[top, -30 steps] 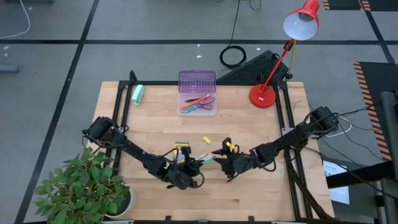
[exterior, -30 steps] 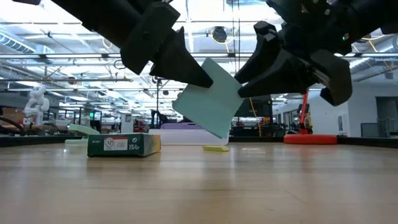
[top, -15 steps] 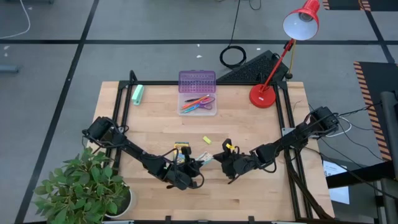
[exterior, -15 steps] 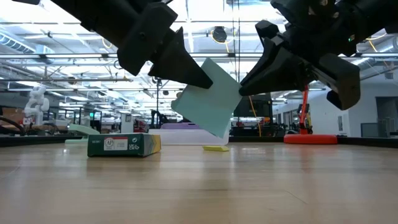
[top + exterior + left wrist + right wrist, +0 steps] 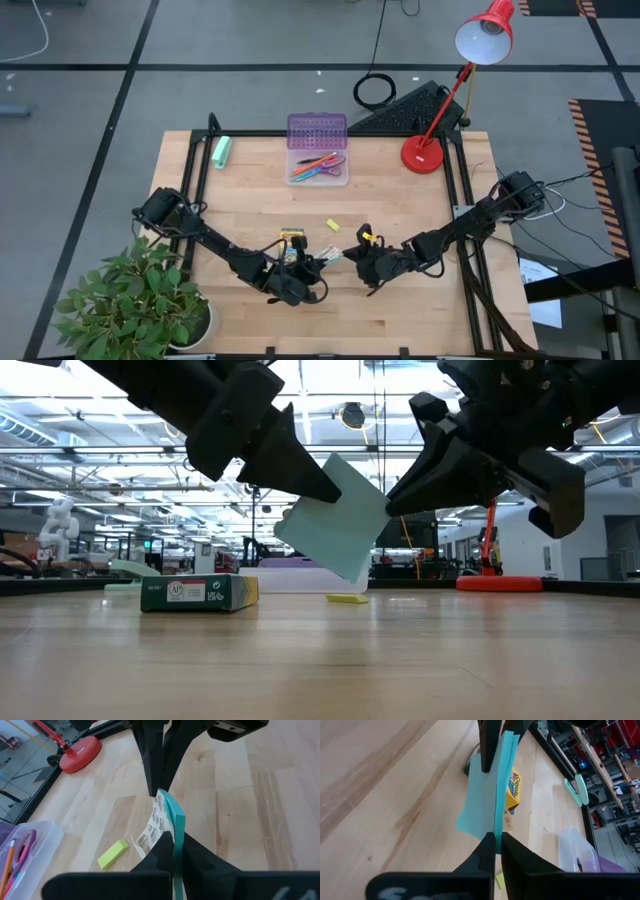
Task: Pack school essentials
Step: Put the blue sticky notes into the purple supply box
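Stationery set (image 5: pixel 333 517): held off the table (image 5: pixel 400 200), pinched at opposite edges by left end effector (image 5: pixel 320 485) and right end effector (image 5: pixel 395 500). Crayon box (image 5: pixel 198 592), yellow piece (image 5: pixel 347 598): unpacked, on table. Pens (image 5: pixel 318 163), scissors (image 5: pixel 330 171): inside clear box (image 5: pixel 318 178). Packing judged about half finished.

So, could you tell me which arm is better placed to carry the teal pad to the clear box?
Right, narrowly. Both arms' jaws grip the teal pad mid-air, but the left arm's are starting to open.
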Available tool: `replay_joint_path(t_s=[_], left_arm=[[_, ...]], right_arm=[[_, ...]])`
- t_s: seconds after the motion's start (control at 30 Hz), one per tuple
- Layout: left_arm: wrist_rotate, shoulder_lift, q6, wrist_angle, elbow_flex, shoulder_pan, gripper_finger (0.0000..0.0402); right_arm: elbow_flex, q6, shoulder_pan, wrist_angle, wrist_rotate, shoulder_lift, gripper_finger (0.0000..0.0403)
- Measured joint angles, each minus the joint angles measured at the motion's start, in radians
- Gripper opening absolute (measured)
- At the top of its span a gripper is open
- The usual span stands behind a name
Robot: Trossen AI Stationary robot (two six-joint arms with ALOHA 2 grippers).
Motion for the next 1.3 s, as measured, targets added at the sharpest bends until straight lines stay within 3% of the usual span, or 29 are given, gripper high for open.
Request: replay_joint_path(t_s=[0.4, 0.57, 0.8, 0.97, 1.1, 1.3], left_arm=[[-0.047, 0.0, -0.098, -0.072, 0.0, 0.006, 0.0149], [-0.059, -0.084, -0.135, -0.125, 0.001, -0.004, 0.0185], [-0.062, -0.246, -0.344, -0.41, 0.001, 0.0, 0.0195], [-0.117, -0.292, -0.546, -0.646, 0.001, 0.0, 0.0195], [-0.153, -0.296, -0.656, -0.782, 0.001, 0.016, 0.0195], [-0.099, -0.296, -0.649, -0.837, 0.001, 0.097, 0.0195]], right_arm=[[0.0, 0.0, -0.001, -0.004, -0.001, 0.0, 0.0005], [0.0, -0.016, -0.018, -0.008, 0.034, 0.0, 0.0004], [0.0, -0.088, -0.09, -0.022, 0.137, -0.023, 0.0004], [-0.001, -0.208, -0.18, -0.02, 0.142, -0.108, 0.0004], [-0.001, -0.303, -0.314, -0.015, 0.128, -0.184, 0.0004], [0.0, -0.39, -0.551, 0.039, 0.025, -0.213, 0.0004]])
